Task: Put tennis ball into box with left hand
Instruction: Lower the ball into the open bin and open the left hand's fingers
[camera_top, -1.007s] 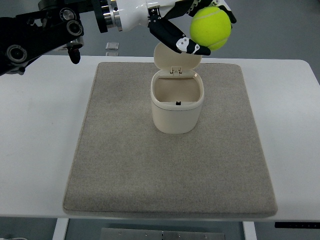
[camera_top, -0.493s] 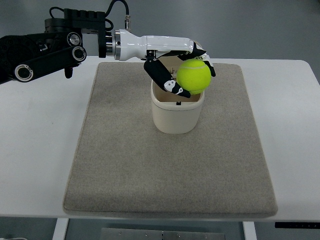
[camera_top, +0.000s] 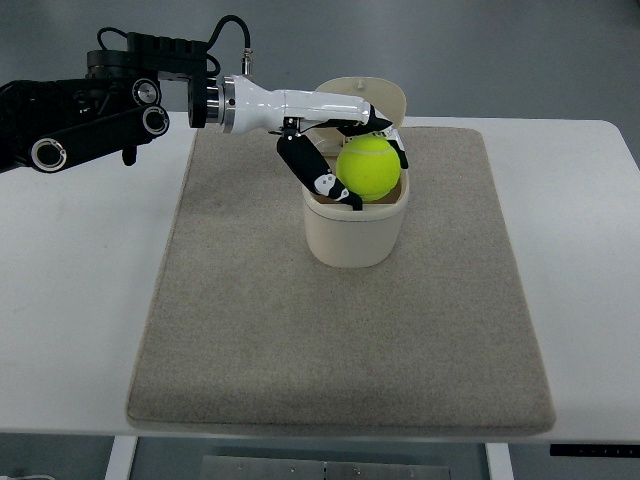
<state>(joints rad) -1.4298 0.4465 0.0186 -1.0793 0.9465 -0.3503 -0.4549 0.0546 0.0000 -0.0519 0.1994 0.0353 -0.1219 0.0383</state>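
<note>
Nearly finished: the left hand (camera_top: 340, 160) has its fingers (camera_top: 322, 180) wrapped around the tennis ball (camera_top: 369, 168), which sits right at the mouth of the box (camera_top: 352, 232), partly below its rim, lid (camera_top: 375, 96) open behind; what remains is letting go and pulling the hand clear of the box

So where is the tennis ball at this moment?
The tennis ball sits in the left hand, partly lowered into the mouth of the open box, upper centre on the grey mat.
</note>
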